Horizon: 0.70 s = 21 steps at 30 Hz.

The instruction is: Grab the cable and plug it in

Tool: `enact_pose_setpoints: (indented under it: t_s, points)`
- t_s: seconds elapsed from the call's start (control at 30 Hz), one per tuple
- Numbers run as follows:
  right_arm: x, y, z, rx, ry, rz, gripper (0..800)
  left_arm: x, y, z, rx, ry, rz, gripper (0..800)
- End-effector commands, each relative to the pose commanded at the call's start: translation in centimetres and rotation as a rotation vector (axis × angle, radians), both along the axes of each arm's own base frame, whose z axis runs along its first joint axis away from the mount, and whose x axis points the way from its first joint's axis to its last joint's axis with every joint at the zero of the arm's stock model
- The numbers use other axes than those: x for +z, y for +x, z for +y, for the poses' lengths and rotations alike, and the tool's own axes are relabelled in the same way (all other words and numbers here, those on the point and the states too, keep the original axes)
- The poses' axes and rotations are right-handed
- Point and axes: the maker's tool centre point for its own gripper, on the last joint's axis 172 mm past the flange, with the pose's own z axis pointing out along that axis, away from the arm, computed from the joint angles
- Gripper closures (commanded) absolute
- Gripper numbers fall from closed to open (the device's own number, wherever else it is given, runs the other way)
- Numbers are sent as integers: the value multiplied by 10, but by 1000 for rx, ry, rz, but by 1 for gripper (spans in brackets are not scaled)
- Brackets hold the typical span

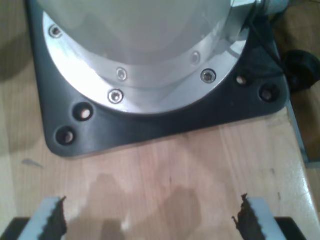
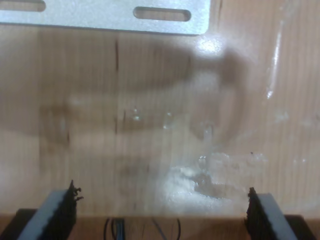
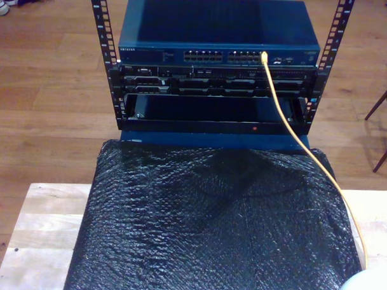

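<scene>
The yellow-orange cable (image 3: pixel 289 123) has one end sitting in a port of the blue network switch (image 3: pixel 216 37) in the rack. From there it runs down over the black bubble-wrap mat (image 3: pixel 209 228) to the exterior view's lower right, where its other end is hidden. My first gripper (image 1: pixel 152 220) hangs open over bare wood, facing a robot base (image 1: pixel 150 65), with nothing between its fingers. Over glossy wood, my second gripper (image 2: pixel 162 215) is open as well and holds nothing.
The black rack frame (image 3: pixel 107 65) holds more equipment under the switch. A silver slotted bracket (image 2: pixel 105 17) lies ahead of my second gripper. A pale rounded shape (image 3: pixel 370 288) sits in the exterior view's lower right corner. Pale wooden table (image 3: pixel 44 222) shows beside the mat.
</scene>
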Motion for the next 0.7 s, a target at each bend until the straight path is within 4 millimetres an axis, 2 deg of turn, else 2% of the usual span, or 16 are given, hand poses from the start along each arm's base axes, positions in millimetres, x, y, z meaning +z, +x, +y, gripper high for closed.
enact_pose_setpoints:
  t_s: [0.1, 0.7]
  points:
    - [-6, -1, 3, -11, 9, 1, 0, 0, 0, 0, 0, 0, 0, 1]
    - [-5, -5, -2, -37, -12, 1, 0, 0, 0, 0, 0, 0, 0, 0]
